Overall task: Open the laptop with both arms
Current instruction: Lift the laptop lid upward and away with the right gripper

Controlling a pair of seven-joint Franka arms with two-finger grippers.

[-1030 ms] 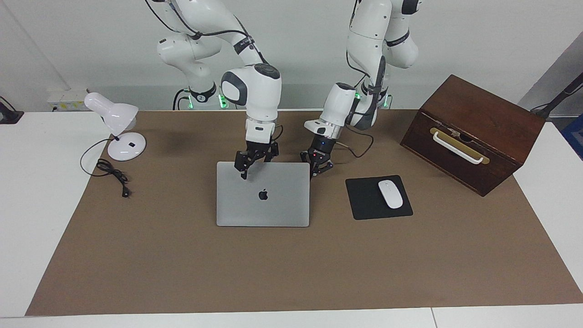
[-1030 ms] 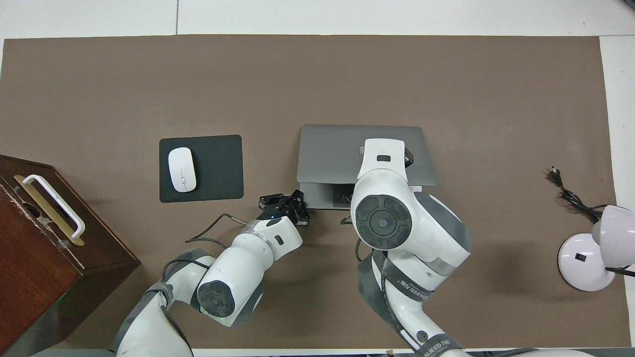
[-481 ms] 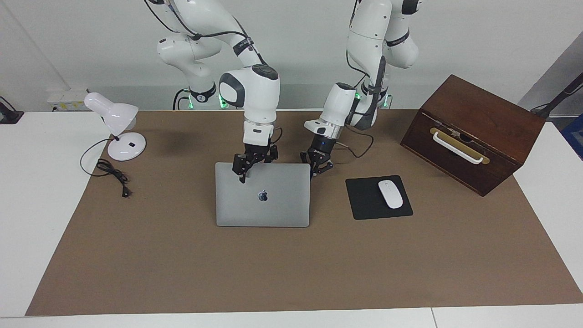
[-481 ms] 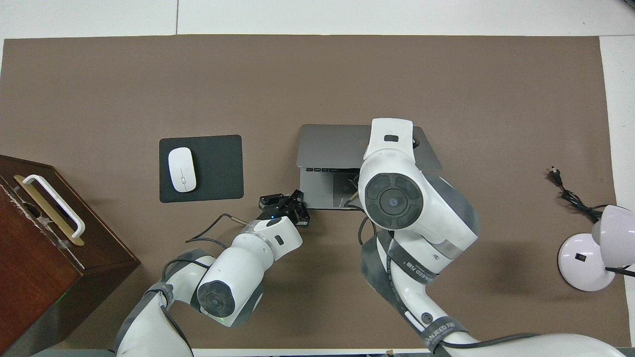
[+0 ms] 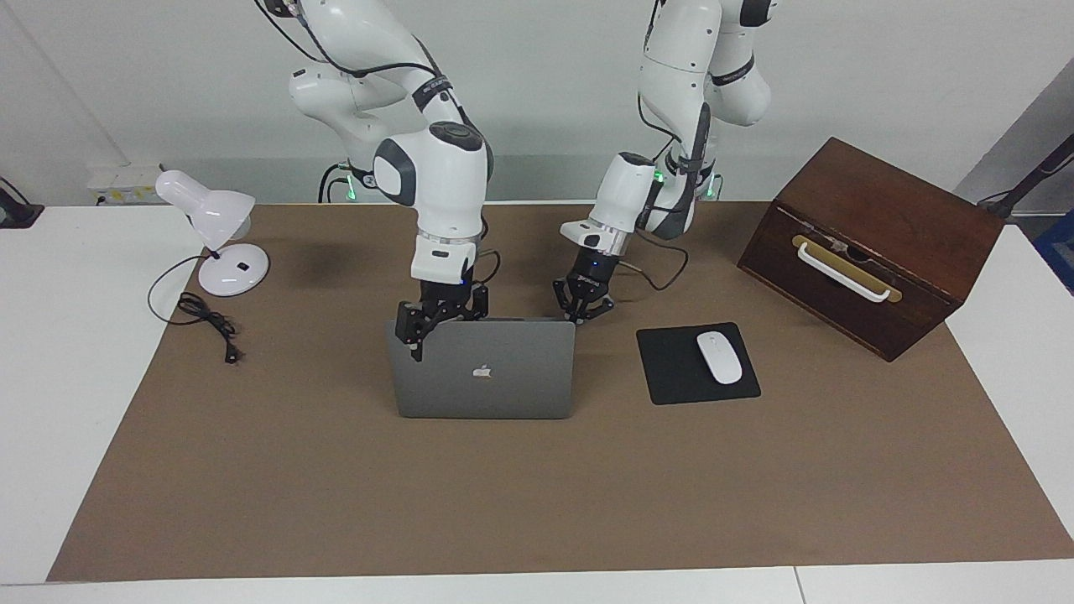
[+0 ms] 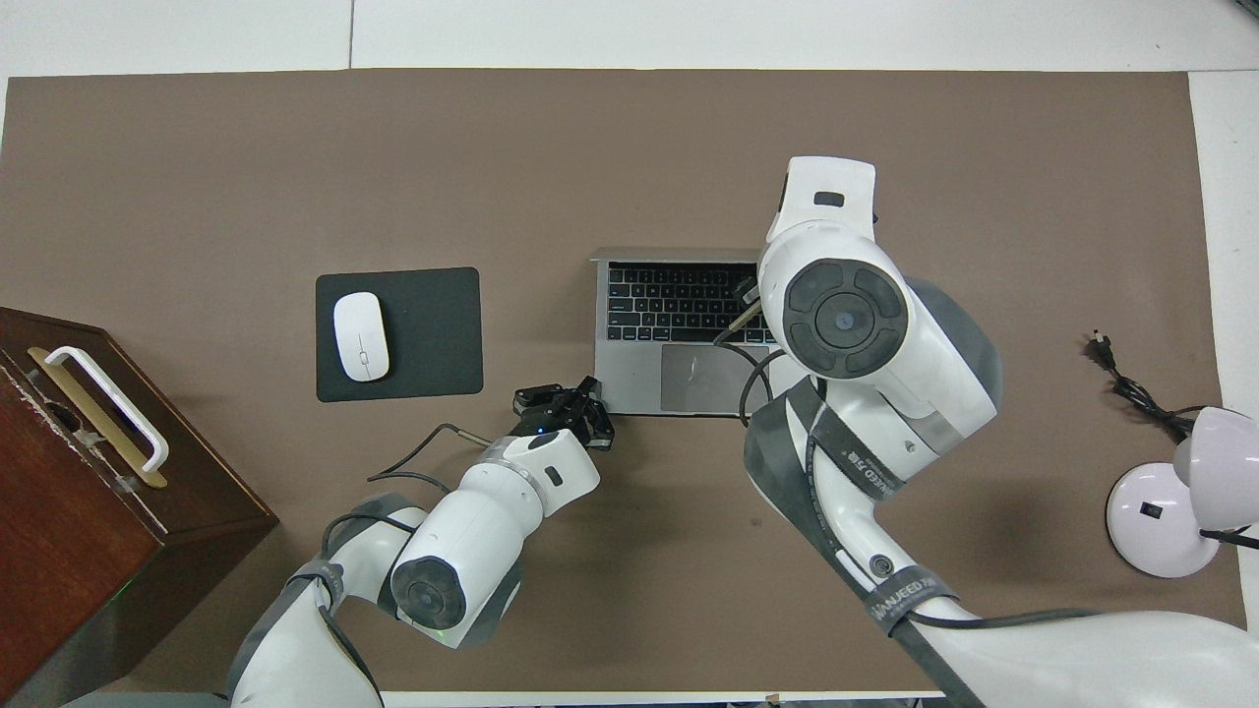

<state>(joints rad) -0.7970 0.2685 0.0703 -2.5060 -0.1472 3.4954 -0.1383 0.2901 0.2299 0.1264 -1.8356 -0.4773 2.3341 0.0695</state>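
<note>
- Laptop sits mid-table on the brown mat, at about 9 o'clock from the black mouse pad in the facing view.
- Lid stands raised, close to upright; its apple-logo back faces the facing camera. Overhead view shows black keys and grey trackpad exposed.
- Right gripper is at the lid's top corner toward the right arm's end of the table, at about 10 o'clock from the logo. One finger hangs down over the lid's outer face; jaws are wide open at the lid edge.
- In the overhead view the right gripper is hidden under its own wrist.
- Left gripper is low at the base corner of the laptop nearest the robots, toward the left arm's end, at about 2 o'clock from the logo. Fingertips pressed together, nothing between them.
- Overhead view: left gripper touches or nearly touches the base's corner; exact contact not resolvable.
- White mouse lies on the mouse pad.
- Wooden box with a white handle sits at about 2 o'clock from the mouse pad.
- White desk lamp stands at the right arm's end, its black cord trailing on the mat.
</note>
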